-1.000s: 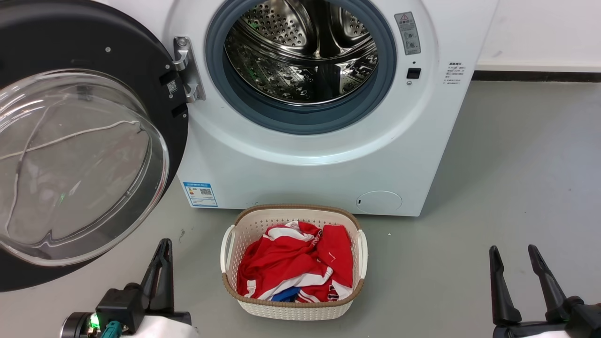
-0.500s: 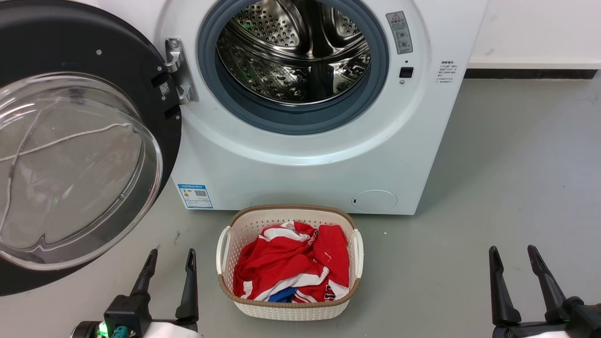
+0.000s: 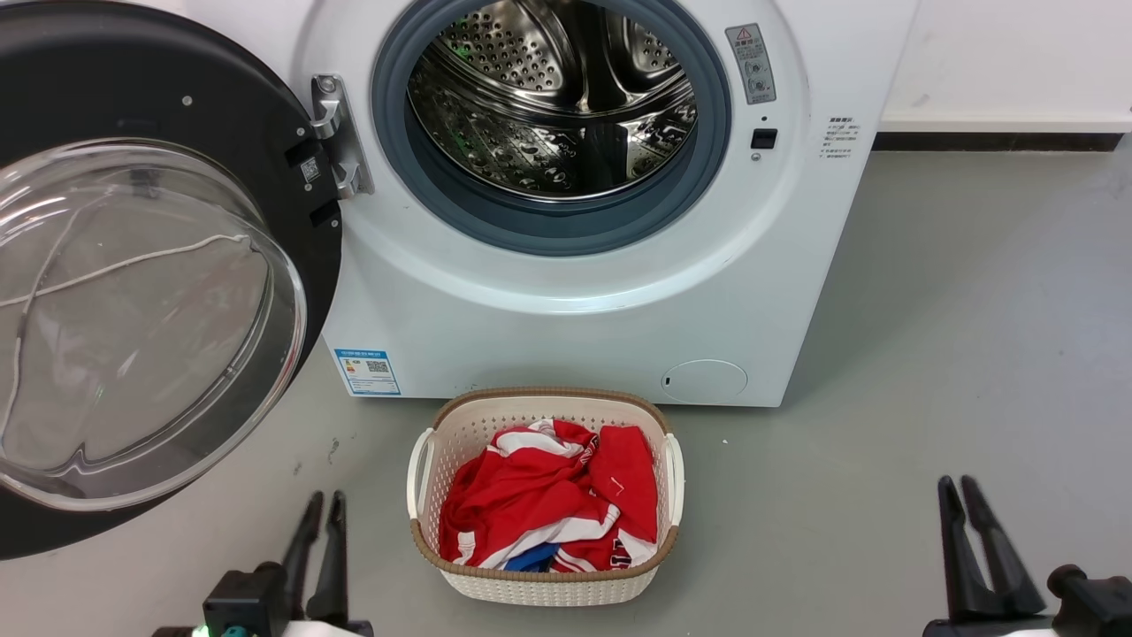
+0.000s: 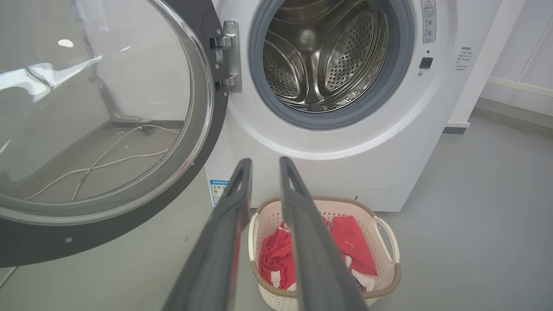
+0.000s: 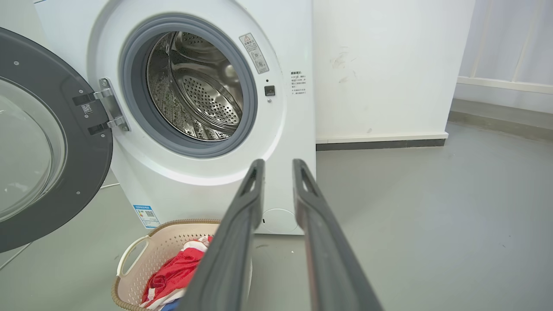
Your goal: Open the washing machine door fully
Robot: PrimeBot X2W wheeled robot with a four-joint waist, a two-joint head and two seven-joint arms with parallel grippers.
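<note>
The washing machine door (image 3: pixel 221 115) is swung out wide to the left on its metal hinge (image 3: pixel 340 133), its clear glass bowl facing me. The white washing machine (image 3: pixel 575 327) shows its steel drum inside the grey seal. My left gripper (image 3: pixel 325 504) is low on the left, below the door's lower rim and apart from it, fingers drawn together on nothing. My right gripper (image 3: pixel 957 485) is low on the right over bare floor, also shut and empty. The left wrist view has the left gripper (image 4: pixel 264 162) pointing at the machine front beside the door (image 4: pixel 108 108); the right wrist view has the right gripper (image 5: pixel 276 163) doing the same.
A cream laundry basket (image 3: pixel 548 395) with red and white clothes stands on the grey floor in front of the machine, between my grippers. A white cable lies on the floor behind the door glass. A white wall (image 5: pixel 380 65) stands right of the machine.
Both grippers' fingers have closed from a wide spread to a narrow slit, and both sit a little lower in the head view. The door has not moved.
</note>
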